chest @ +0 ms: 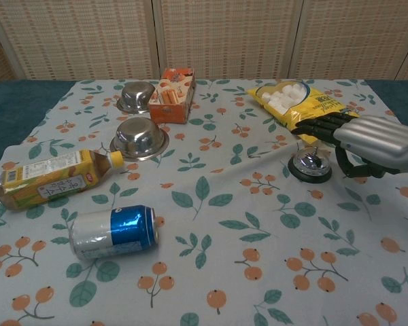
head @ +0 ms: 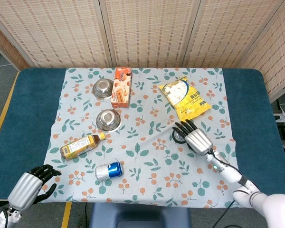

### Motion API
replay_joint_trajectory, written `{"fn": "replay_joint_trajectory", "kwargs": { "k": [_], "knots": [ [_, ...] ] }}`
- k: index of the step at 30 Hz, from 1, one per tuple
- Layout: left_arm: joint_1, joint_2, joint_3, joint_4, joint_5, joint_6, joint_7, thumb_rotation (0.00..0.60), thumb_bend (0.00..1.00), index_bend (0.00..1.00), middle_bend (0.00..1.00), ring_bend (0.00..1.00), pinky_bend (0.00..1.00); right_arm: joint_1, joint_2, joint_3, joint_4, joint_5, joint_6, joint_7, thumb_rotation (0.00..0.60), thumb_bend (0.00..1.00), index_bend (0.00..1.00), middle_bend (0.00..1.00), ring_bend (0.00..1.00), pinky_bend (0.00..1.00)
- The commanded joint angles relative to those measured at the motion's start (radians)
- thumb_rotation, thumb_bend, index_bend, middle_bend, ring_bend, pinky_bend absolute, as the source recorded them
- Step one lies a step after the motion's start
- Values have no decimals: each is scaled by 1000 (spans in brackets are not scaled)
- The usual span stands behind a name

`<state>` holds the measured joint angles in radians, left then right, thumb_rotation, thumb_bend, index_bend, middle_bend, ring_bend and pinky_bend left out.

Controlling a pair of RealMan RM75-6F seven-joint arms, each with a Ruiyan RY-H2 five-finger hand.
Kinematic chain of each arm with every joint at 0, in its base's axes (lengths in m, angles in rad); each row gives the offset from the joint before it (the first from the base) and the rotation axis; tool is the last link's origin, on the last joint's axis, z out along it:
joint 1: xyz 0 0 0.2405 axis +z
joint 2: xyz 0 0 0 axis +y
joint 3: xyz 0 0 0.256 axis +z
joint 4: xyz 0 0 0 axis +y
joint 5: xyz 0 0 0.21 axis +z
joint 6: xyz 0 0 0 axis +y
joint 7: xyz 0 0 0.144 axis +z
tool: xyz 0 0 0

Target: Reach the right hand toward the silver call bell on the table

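Note:
The silver call bell (chest: 310, 164) on its black base stands on the floral cloth, just in front of the yellow snack bag. My right hand (chest: 374, 141) hovers to the right of and slightly above it, empty, with its dark fingers (chest: 316, 125) stretched out over the bell's top. In the head view the right hand (head: 195, 139) covers most of the bell (head: 178, 137), leaving only its left edge visible. My left hand (head: 29, 184) hangs at the table's near left corner, holding nothing, with its fingers loosely bent and its thumb apart.
A yellow marshmallow bag (chest: 302, 105) lies right behind the bell. Further left are two steel bowls (chest: 140, 138), an orange box (chest: 172, 95), a lying tea bottle (chest: 51, 178) and a lying blue can (chest: 113, 231). The floral cloth (chest: 217, 272) covers the blue table.

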<state>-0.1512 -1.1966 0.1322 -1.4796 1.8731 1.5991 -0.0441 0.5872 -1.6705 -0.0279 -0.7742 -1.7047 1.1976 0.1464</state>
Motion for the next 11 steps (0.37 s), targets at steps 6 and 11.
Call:
{"fn": "replay_joint_trajectory", "kwargs": {
  "k": [6,11],
  "knots": [
    [2,0,6,-5,20,6,12,600,429,372,438,301,476,-373,430,-99,-785,207,207,-572,600,1000,0,0,0,8],
    [0,-4,5,-4,22,0,17,600,429,372,438,301,475,-409,472,-99,-857,232,223,-625,600,1000,0,0,0,21]
  ]
}}
